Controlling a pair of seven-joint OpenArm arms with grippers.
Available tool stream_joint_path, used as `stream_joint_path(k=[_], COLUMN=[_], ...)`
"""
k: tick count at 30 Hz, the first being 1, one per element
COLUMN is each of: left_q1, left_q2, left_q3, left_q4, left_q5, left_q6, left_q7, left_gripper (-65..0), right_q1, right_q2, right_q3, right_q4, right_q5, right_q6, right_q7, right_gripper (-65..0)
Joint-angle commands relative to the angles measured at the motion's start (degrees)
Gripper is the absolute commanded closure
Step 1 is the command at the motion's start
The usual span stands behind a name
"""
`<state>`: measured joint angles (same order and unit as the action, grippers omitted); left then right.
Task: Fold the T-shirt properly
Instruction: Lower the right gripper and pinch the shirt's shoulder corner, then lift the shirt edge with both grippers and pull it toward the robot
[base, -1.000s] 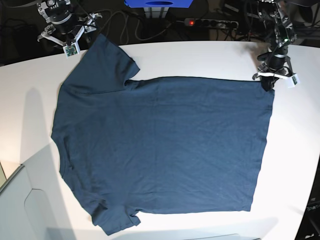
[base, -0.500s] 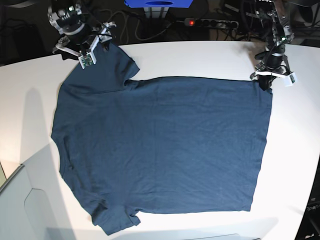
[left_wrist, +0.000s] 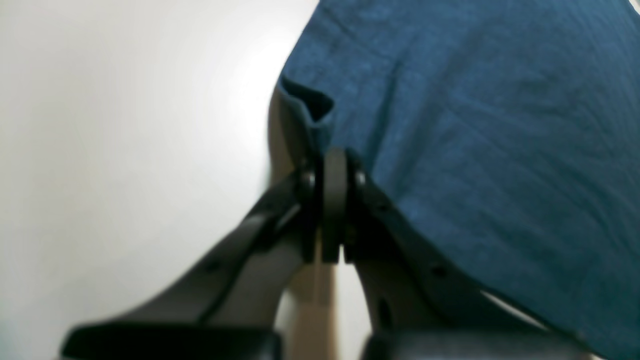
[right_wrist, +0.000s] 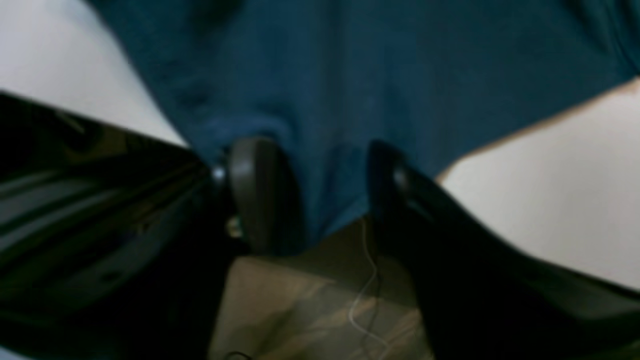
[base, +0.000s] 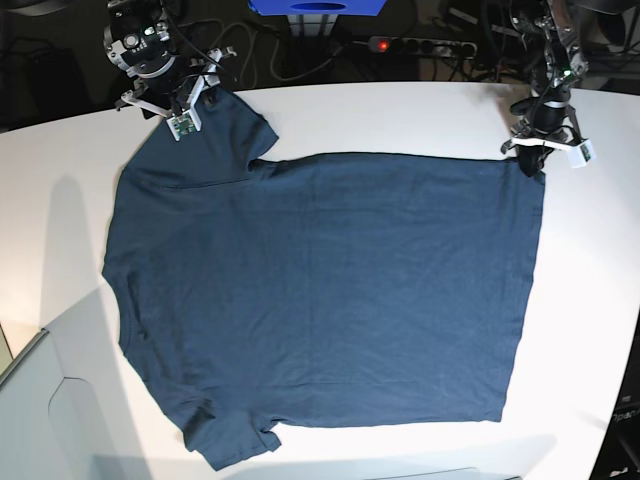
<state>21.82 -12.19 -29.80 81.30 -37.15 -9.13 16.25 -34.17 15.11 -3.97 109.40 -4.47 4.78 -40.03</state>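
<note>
The dark navy T-shirt (base: 330, 290) lies spread flat on the white table (base: 400, 115), neckline to the left and hem to the right. My left gripper (base: 533, 160) is at the hem's far right corner. In the left wrist view it (left_wrist: 332, 167) is shut on the bunched hem corner of the T-shirt (left_wrist: 480, 130). My right gripper (base: 193, 105) is at the far sleeve's outer edge. In the right wrist view it (right_wrist: 325, 192) is open, its fingers (right_wrist: 255, 190) straddling the sleeve edge of the T-shirt (right_wrist: 340, 85), which runs between them.
Behind the table's far edge are a power strip (base: 420, 45) with a red light, cables and a blue box (base: 318, 6). A pale grey panel (base: 50, 410) stands at the lower left. The floor shows under the table edge in the right wrist view (right_wrist: 300, 305).
My right arm has moved right, from off the table's far left corner onto the far sleeve. My left gripper has shifted slightly left and back, still on the hem corner.
</note>
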Motion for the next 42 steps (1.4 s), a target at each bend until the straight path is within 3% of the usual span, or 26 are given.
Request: stream_joint_path(k=[1, 7, 8, 23, 28, 42], left_q1=[0.4, 1.2, 1.3, 8.8, 10.7, 14.7], left_q2=[-0.6, 0.2, 0.2, 2.9, 3.7, 7.0], left_q3=[-0.3, -0.3, -0.3, -0.3, -0.3, -2.3], left_q4=[0.9, 1.0, 1.2, 10.6, 11.2, 15.4], left_q5=[-0.1, -0.1, -0.1, -0.1, -0.1, -0.1], left_q6=[-0.1, -0.1, -0.1, -0.1, -0.1, -0.5], left_q7=[-0.5, -0.6, -0.6, -0.6, -0.6, -0.6], left_gripper=[0.0, 0.0, 0.0, 0.0, 0.0, 0.0], right_q1=[-0.2, -0.2, -0.2, -3.3, -5.2, -7.3], right_q2=[0.6, 0.6, 0.6, 1.6, 3.9, 4.4], right_q3=[0.3, 3.0, 3.5, 11.0, 11.0, 11.1], right_q4=[0.6, 0.6, 0.6, 4.0, 4.0, 9.3], right_q5=[-0.6, -0.6, -0.6, -0.6, -0.6, -0.6], right_q6=[1.8, 3.5, 3.5, 3.6, 3.6, 3.6], right_q7=[0.3, 0.3, 0.3, 0.6, 0.8, 4.6], right_gripper=[-20.5, -0.9, 0.0, -0.2, -0.2, -0.2])
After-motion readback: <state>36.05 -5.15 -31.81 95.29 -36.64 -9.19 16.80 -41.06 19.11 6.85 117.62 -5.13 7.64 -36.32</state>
